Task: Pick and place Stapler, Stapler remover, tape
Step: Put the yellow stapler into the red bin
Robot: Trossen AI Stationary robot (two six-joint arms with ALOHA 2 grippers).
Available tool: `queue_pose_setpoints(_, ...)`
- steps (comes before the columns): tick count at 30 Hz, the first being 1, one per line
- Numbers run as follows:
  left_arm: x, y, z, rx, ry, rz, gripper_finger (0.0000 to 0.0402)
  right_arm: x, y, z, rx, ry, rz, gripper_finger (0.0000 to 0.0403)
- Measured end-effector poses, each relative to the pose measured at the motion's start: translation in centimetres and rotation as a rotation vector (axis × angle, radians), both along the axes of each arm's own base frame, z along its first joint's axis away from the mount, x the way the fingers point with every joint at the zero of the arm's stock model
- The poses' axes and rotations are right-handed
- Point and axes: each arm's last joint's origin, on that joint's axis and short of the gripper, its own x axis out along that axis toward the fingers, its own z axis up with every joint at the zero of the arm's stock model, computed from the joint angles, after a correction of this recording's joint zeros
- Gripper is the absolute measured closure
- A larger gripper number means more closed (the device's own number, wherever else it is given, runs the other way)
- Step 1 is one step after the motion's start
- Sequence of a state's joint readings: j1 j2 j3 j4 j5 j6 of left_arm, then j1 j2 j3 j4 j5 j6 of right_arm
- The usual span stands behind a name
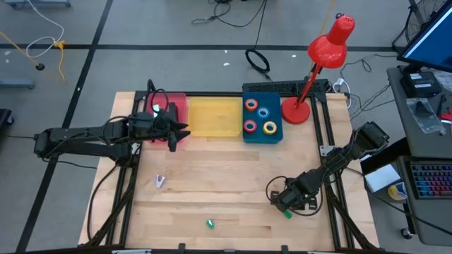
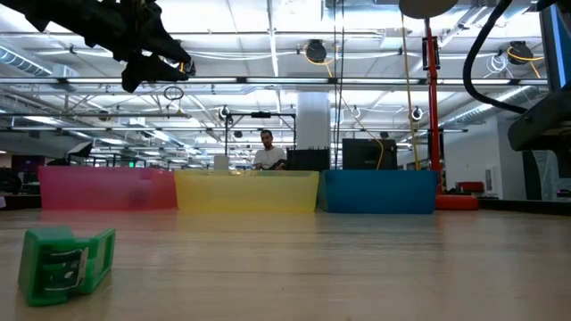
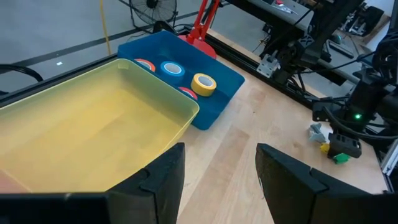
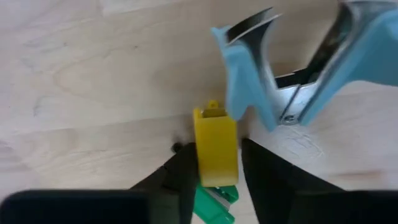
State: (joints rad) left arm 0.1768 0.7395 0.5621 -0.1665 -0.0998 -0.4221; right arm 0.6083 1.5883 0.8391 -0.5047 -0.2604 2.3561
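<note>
Hovering at centre-left of the high view, my left gripper [image 1: 178,132] hangs over the boundary between the pink bin [image 1: 169,107] and the yellow bin [image 1: 215,116]; its fingers [image 3: 163,180] are spread apart with nothing between them. In the left wrist view, the yellow bin [image 3: 93,137] fills the left of the frame.

Below it, at lower left of the table [image 1: 226,176], a small pale remover [image 1: 160,182] lies alone. A green stapler [image 1: 210,224] lies at bottom centre, and appears again at lower left of the low view [image 2: 67,263].

Right of the yellow bin, the blue bin [image 1: 263,120] holds four tape rolls: orange-red [image 1: 252,105], blue [image 1: 264,111], red [image 1: 250,126] and yellow [image 1: 270,128]. A red lamp [image 1: 321,63] stands just beside that bin, at upper right.

At lower right of the high view, my right gripper [image 1: 286,202] sits low over the table. In the right wrist view, its fingers [image 4: 180,180] pinch a yellow stapler [image 4: 216,146], with a green piece [image 4: 214,202] below and a light-blue remover [image 4: 298,68] just beside it at upper right.
</note>
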Motion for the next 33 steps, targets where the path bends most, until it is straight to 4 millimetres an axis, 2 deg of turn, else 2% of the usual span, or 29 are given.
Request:
queue_pose_setpoints(5, 0.0, 0.0, 0.0, 0.0, 0.0, 0.0, 0.0206, 0.3, 0.1, 0.0, -0.013, -0.052, 0.016, 0.034)
queue_pose_setpoints(13, 0.0, 0.0, 0.0, -0.005, -0.002, -0.002, 0.0206, 0.8, 0.1, 0.7, -0.045, -0.185, 0.065, 0.034)
queue_pose_setpoints(17, 0.0, -0.1, 0.0, -0.022, -0.009, -0.039, 0.0206, 1.1, -0.3, 2.6, -0.127, -0.328, 0.062, 0.034)
queue_pose_setpoints(24, 0.1, -0.5, 0.0, -0.119, -0.028, -0.136, 0.0206, 2.3, -2.1, 6.6, -0.317, -0.713, 0.075, 0.034)
queue_pose_setpoints(33, 0.4, -1.6, 0.6, -0.248, -0.101, -0.238, 0.0206, 7.0, -7.0, 11.1, -0.666, -1.222, 0.221, 0.034)
